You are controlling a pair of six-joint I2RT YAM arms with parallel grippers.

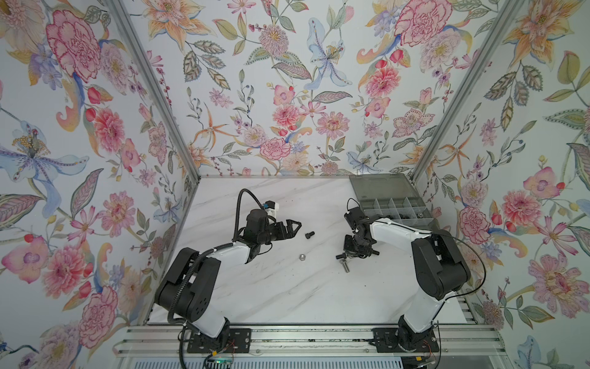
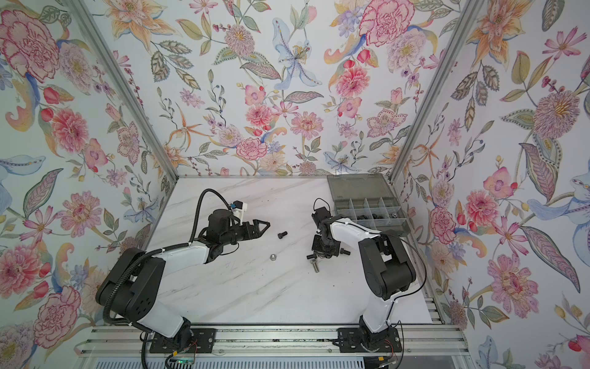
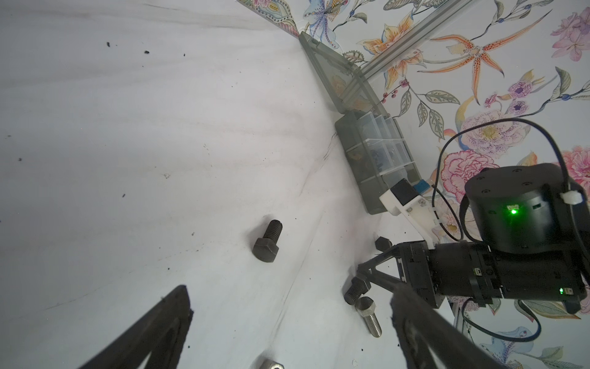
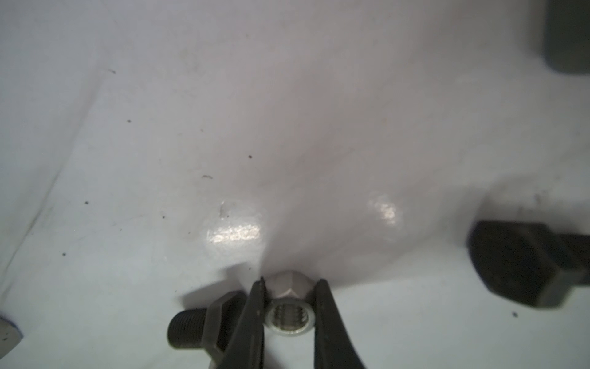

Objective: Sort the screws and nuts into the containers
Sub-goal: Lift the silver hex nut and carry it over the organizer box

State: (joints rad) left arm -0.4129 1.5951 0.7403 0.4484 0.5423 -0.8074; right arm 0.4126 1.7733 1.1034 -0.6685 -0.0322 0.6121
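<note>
- In both top views the organiser box [image 1: 383, 203] [image 2: 359, 203] sits in the far right corner of the white worktop [image 1: 255, 294]. Its lid [image 1: 380, 187] is laid back toward the far edge, and dark pieces show in its nearer cells.
- In a top view the left gripper [image 1: 295, 224] hangs near the worktop's middle. A lone black screw [image 1: 309, 234] lies just beside its tips, and a loose silver nut [image 1: 301, 256] lies nearer the front edge.
- In a top view the right gripper [image 2: 324, 254] points down, right of centre, with its tips hidden. Around it lie a short black screw [image 2: 309, 256], a long silver screw [image 2: 314, 266] and a second black screw [image 2: 345, 252].
- The left wrist view shows the left gripper [image 3: 289, 290] spread wide, with the lone black screw [image 3: 267, 241] lying ahead of it.
- The right wrist view shows the right gripper [image 4: 290, 287] pinching a silver cap nut [image 4: 287, 306] low at the worktop, with both fingers [image 4: 252, 319] against its sides. The short black screw [image 4: 198, 326] lies just beside one finger, and the second black screw [image 4: 526, 265] lies apart.
</note>
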